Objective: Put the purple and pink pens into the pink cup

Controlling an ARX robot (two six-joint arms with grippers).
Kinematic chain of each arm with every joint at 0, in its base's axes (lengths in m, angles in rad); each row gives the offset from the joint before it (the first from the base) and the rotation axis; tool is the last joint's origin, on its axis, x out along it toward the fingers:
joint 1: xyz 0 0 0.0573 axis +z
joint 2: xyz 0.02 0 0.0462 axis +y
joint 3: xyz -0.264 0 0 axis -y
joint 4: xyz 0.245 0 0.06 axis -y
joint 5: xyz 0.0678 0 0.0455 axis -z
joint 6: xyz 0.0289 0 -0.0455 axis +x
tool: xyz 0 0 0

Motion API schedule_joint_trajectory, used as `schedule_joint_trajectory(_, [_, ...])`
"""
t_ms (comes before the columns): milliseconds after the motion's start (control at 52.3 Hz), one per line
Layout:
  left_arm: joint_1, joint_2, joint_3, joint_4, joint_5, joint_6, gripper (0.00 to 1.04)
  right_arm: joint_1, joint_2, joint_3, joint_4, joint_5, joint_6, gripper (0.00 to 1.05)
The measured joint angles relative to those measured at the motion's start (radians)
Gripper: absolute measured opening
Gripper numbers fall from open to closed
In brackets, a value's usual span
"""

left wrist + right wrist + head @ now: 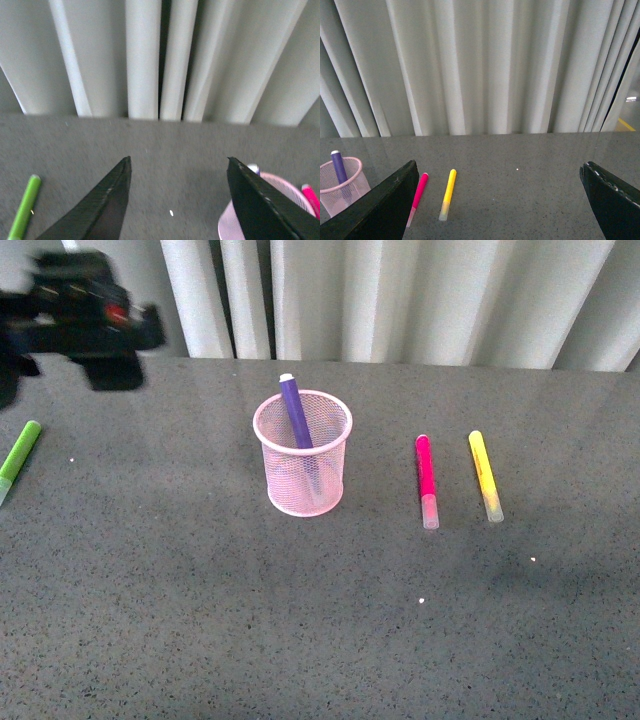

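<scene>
Front view shows the purple pen (295, 415) standing in the pink cup (285, 485), so go for the pink pen (427, 475), lying on the worktop (300, 620) at the cup's 3 o'clock. Your right hand (499, 167) is spread and empty; I'd pinch mid-barrel, clear of the yellow marker (485, 473) near its 3 o'clock. Your left hand (179, 160) is spread too.

Soft, even light; faint shadows; left hand (85, 320) blurred (front view); left wrist view soft.
</scene>
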Motion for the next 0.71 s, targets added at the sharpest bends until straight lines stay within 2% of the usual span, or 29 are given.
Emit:
schedule_joint_trajectory(115, [0.049, -0.111, -0.077, 0.066, 0.035, 0.037, 0.44, 0.0, 0.0, 0.0, 0.0, -0.002, 0.0, 0.98])
schedule_joint_trajectory(363, [0.125, -0.288, -0.219, 0.013, 0.112, 0.058, 0.04, 0.0, 0.0, 0.0, 0.0, -0.001, 0.0, 0.98])
schedule_joint_trajectory(707, [0.211, -0.601, -0.341, -0.174, 0.196, 0.067, 0.04, 0.0, 0.0, 0.0, 0.0, -0.002, 0.0, 0.98])
